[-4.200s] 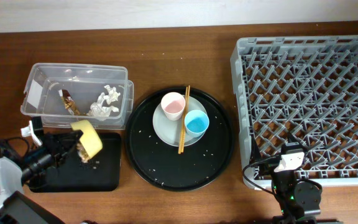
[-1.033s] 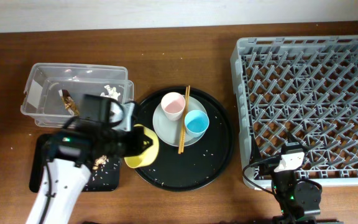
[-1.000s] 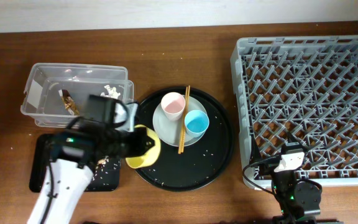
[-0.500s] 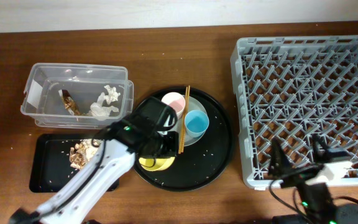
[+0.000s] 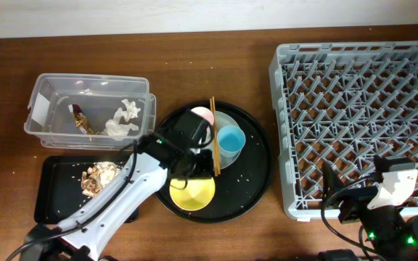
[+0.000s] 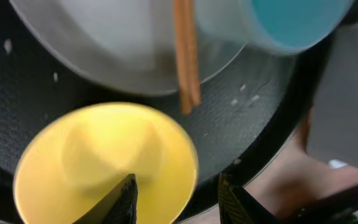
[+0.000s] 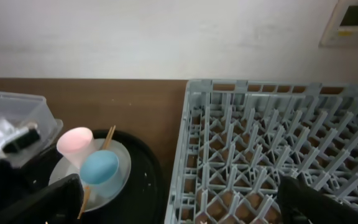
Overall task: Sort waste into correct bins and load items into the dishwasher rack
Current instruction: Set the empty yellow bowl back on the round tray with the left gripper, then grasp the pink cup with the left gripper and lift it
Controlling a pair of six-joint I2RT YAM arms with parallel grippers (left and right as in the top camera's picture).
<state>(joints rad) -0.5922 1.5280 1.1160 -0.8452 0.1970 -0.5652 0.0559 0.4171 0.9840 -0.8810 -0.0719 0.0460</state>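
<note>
Waste sorted, loading stage. The tissue (image 5: pixel 122 118) and wrapper scrap (image 5: pixel 78 119) lie in the clear tub (image 5: pixel 38 109). The food scraps (image 5: pixel 100 177) lie in the shallow black tray (image 5: pixel 56 206).

The yellow bowl (image 5: pixel 191 193) sits upright and looks clean on the round black tray (image 5: pixel 256 174), near the plate (image 5: pixel 227 116) carrying the pink cup (image 5: pixel 203 116), blue cup (image 5: pixel 231 138) and chopsticks (image 5: pixel 214 138).

The left gripper (image 6: pixel 176 196) hangs over the bowl's rim with jaws parted, holding nothing; whether it touches the bowl cannot be told. The right gripper (image 7: pixel 176 210) has jaws spread wide and empty, beside the dishwasher rack (image 5: pixel 361 109), which holds nothing.

The next move likely calls for leaving the bowl in place and reaching over to the pink cup on the plate.
</note>
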